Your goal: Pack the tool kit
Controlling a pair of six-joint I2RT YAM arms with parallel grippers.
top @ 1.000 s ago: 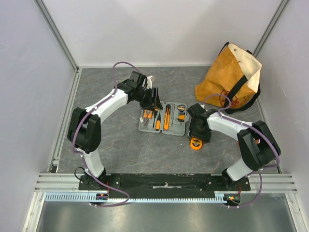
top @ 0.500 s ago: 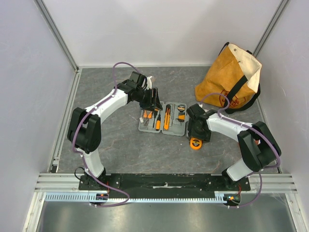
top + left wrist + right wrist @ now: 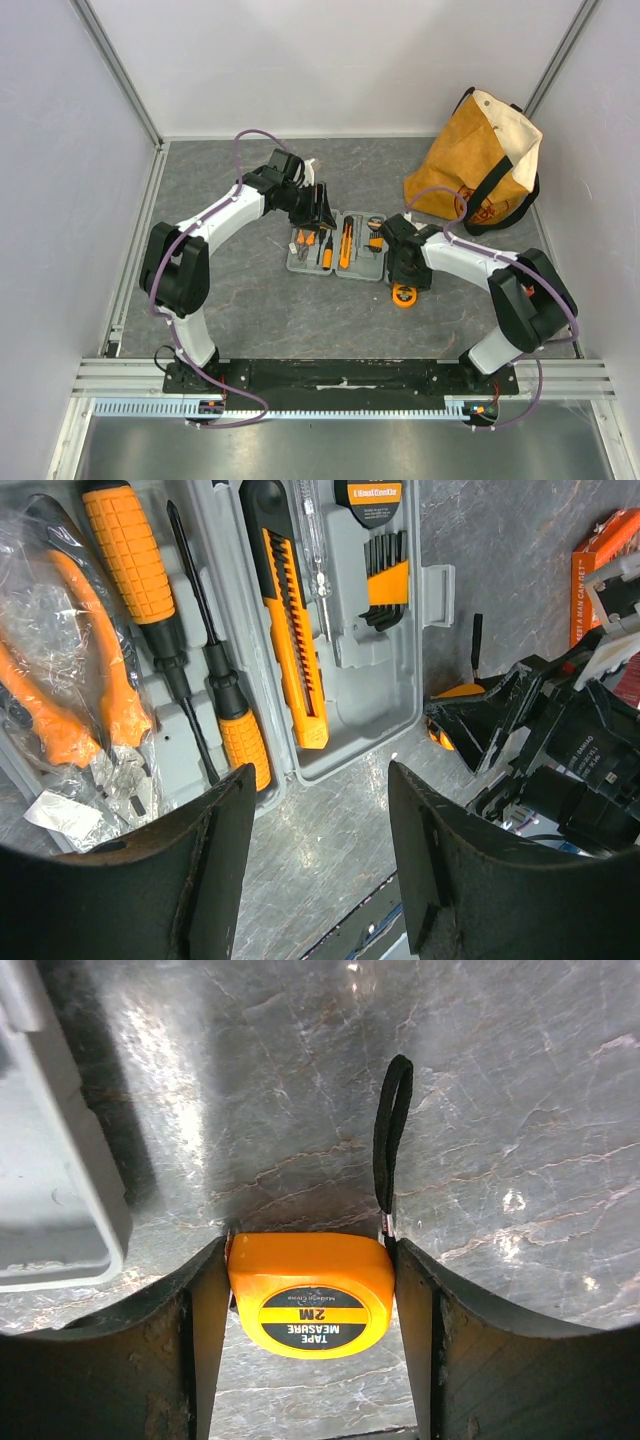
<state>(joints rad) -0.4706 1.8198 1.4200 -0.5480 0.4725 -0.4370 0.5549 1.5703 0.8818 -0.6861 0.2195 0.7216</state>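
Observation:
The tool kit (image 3: 338, 246) lies open in the middle of the table, a grey case (image 3: 372, 675) holding orange pliers (image 3: 70, 685), two screwdrivers (image 3: 150, 590), a knife (image 3: 290, 640) and hex keys (image 3: 385, 580). My left gripper (image 3: 318, 210) hangs open over the case's edge (image 3: 320, 870), with nothing between its fingers. The orange tape measure (image 3: 312, 1295) sits low by the table just right of the case (image 3: 404, 296). My right gripper (image 3: 312, 1280) is shut on it, one finger against each side. Its black strap (image 3: 392, 1130) trails away.
A tan canvas bag (image 3: 478, 165) with black straps stands at the back right. A small orange bit box (image 3: 600, 570) lies beyond the right arm. A corner of the case (image 3: 50, 1210) is close to my right gripper's left finger.
My right arm has shifted slightly left toward the case, carrying the tape measure with it. The left arm has barely moved.

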